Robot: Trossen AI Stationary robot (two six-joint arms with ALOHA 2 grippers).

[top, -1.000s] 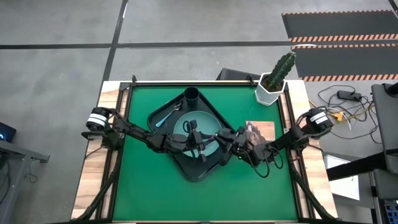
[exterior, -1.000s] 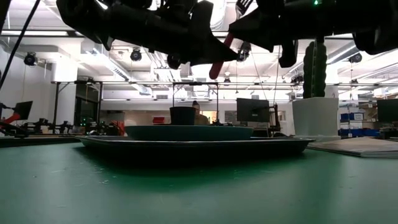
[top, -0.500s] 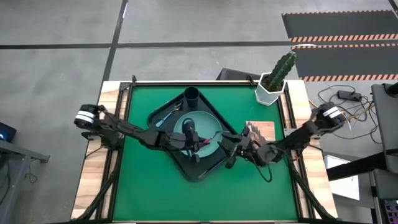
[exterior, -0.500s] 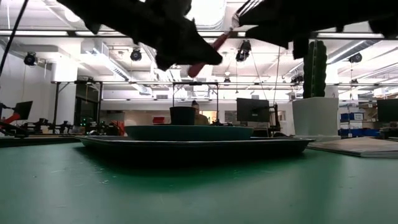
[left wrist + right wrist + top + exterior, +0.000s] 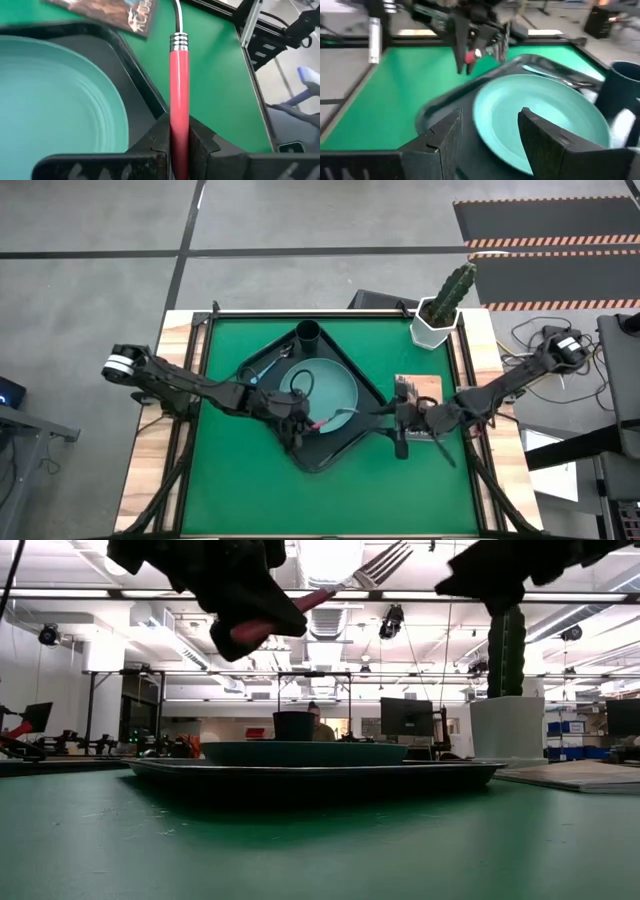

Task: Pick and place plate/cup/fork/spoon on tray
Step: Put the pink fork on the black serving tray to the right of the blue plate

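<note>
The dark tray (image 5: 262, 375) lies cornerwise mid-table, with the teal plate (image 5: 330, 385) resting flat in it, the dark cup (image 5: 307, 333) standing at its far corner and the blue-handled spoon (image 5: 268, 365) along its far-left side. My left gripper (image 5: 300, 425) hangs above the tray's near part, shut on the red-handled fork (image 5: 325, 423). My right gripper (image 5: 402, 422) stands open off the tray's right edge, in front of the book, with nothing between its fingers (image 5: 445, 137). My left gripper pinches the fork's red handle (image 5: 179, 117) between its two fingers, near the handle's free end. The fingers come from the table's left, and the handle runs on beyond them. The fork is lifted clear above the tray and slants up, with its silver head (image 5: 385, 562) highest, toward the right.
A white pot with a cactus (image 5: 440, 315) stands at the far right corner. A picture book (image 5: 420, 388) lies right of the tray, partly under my right arm. Bare green mat (image 5: 240, 490) spreads along the table's near side.
My right gripper has opened, let go of the fork and drawn back toward the table's right edge. My left gripper has carried the fork from above the plate toward the near-left. The fork has tipped from hanging steeply to slanting with its head up.
</note>
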